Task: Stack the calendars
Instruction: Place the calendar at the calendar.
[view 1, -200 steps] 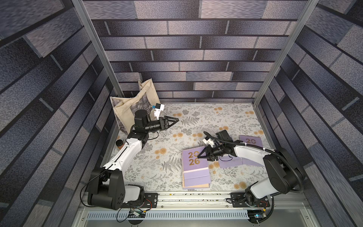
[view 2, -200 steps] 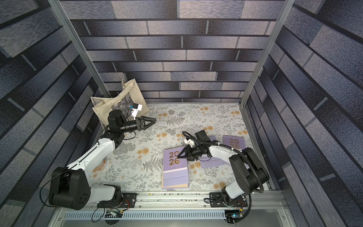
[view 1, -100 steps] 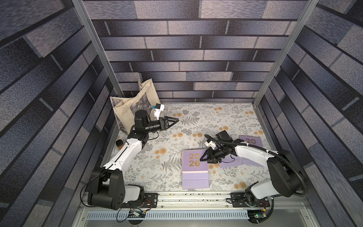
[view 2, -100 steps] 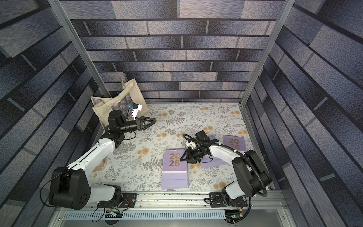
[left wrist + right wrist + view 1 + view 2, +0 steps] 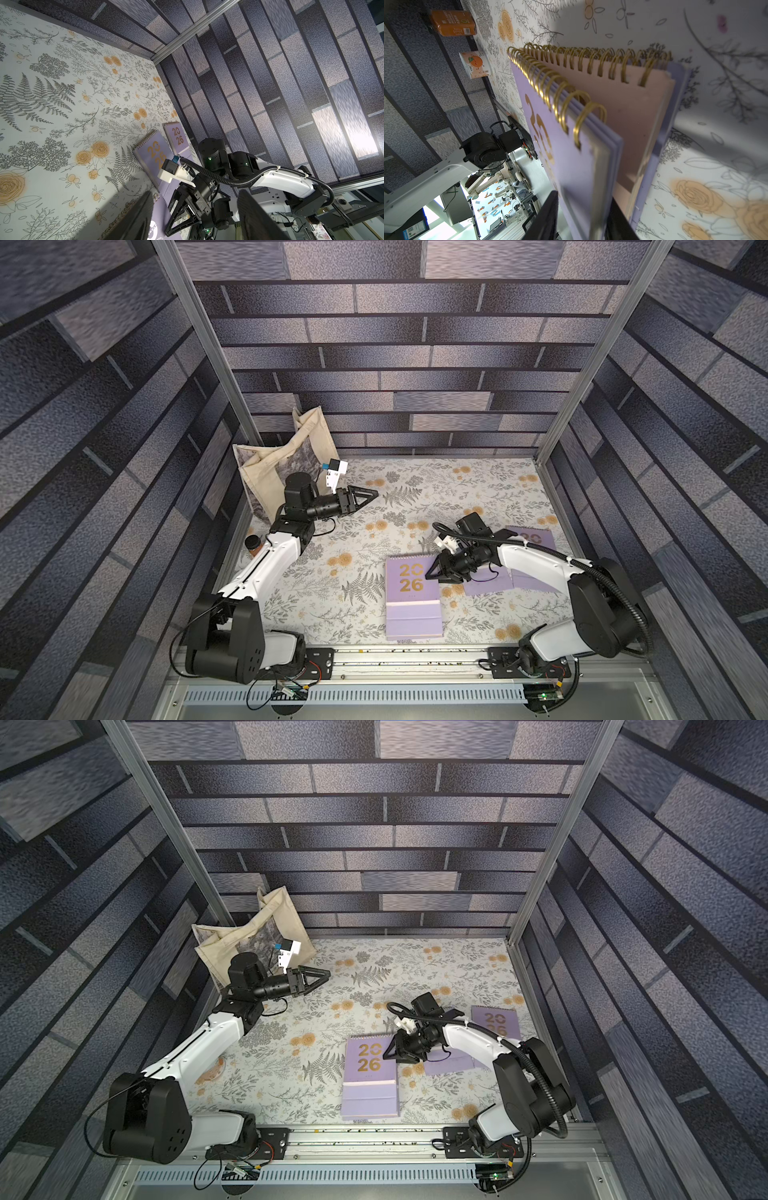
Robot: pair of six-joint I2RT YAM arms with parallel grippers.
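Floral tabletop [image 5: 436,489] below, and working out from my right claw [image 5: 428,573]: its jaws are pinched narrow on the side edge of the top lavender calendar [image 5: 411,578]. In the wrist view this sits at an angle over the peach calendar [image 5: 633,108]. The stack [image 5: 413,620] lies just to that claw's left, long axis running from the gold spiral back toward the front rail, so the right arm is nearer. My left claw [image 5: 374,494] hangs partly open and empty by the tote bag [image 5: 282,464], well apart.
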